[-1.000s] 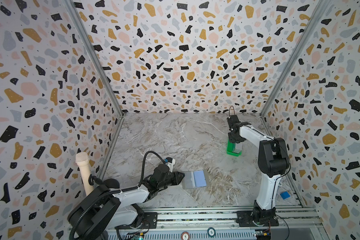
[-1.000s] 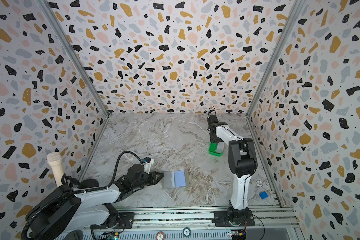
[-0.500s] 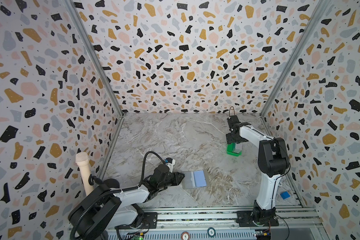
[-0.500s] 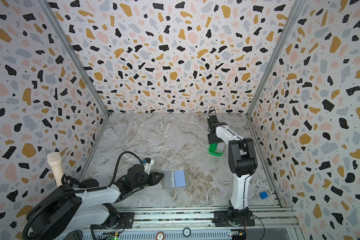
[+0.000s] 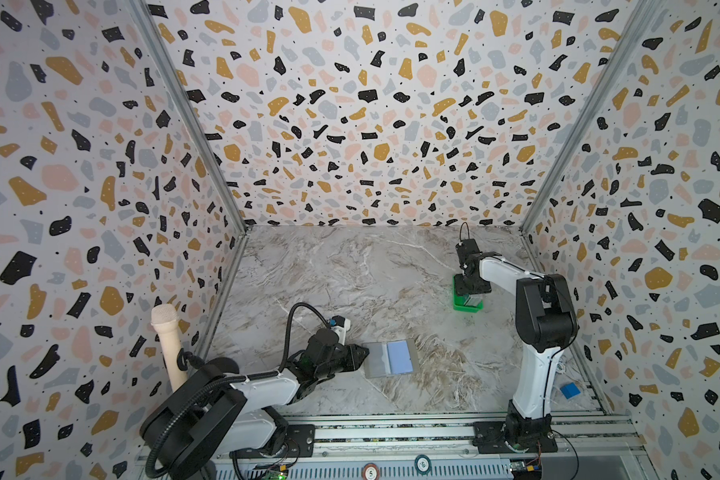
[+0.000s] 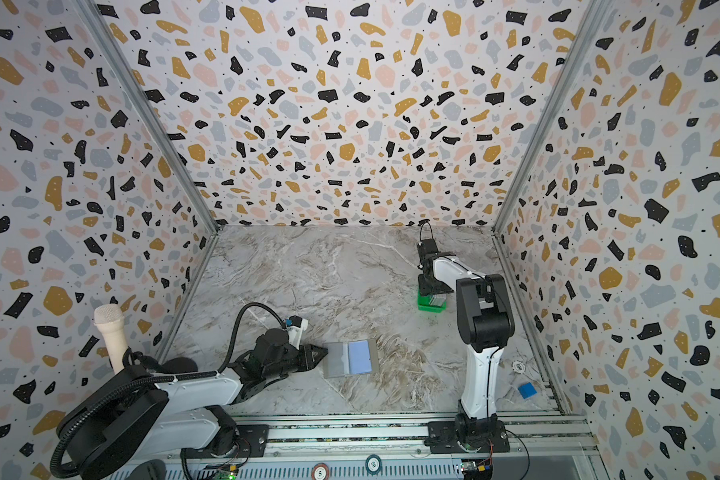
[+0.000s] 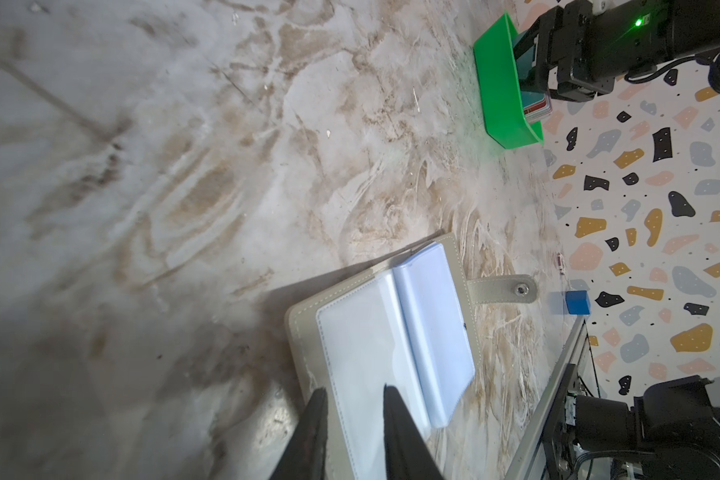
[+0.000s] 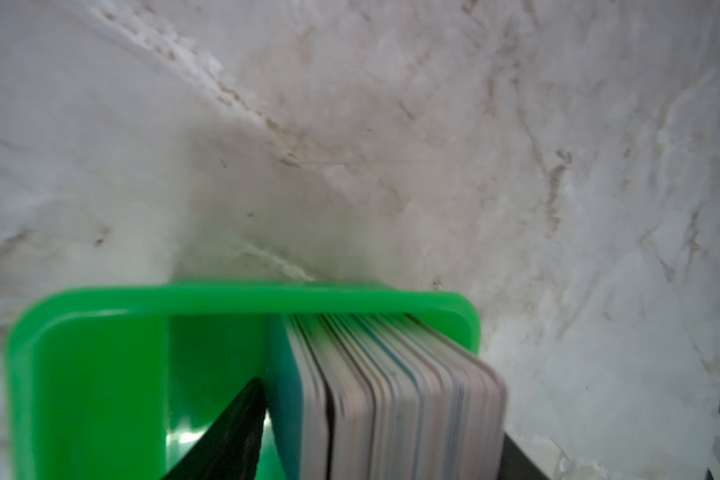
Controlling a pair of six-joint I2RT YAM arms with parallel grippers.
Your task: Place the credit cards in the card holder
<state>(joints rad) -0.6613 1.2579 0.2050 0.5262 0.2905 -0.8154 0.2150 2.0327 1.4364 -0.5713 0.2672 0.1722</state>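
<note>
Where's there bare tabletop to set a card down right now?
The wide marble stretch between the open grey card holder and the green plastic tray is bare, as is the back left. It is crowded at the tray, where the right gripper straddles the stack of cards.

We read this as a robotics lab test cell, not a home or shop. Three tall terrazzo-patterned wall panels (image 5: pixel 350 124) joined by bare aluminium corner struts (image 5: pixel 192 137) box in a grey-brown marble-print worktop (image 5: pixel 350 282). Two white-and-black robot arms, left (image 5: pixel 267 382) and right (image 5: pixel 537 324), are bolted to a slotted aluminium rail (image 5: pixel 391 428) along the front edge, with loose cabling and exposed circuit boards (image 5: pixel 524 465) beneath.
</note>
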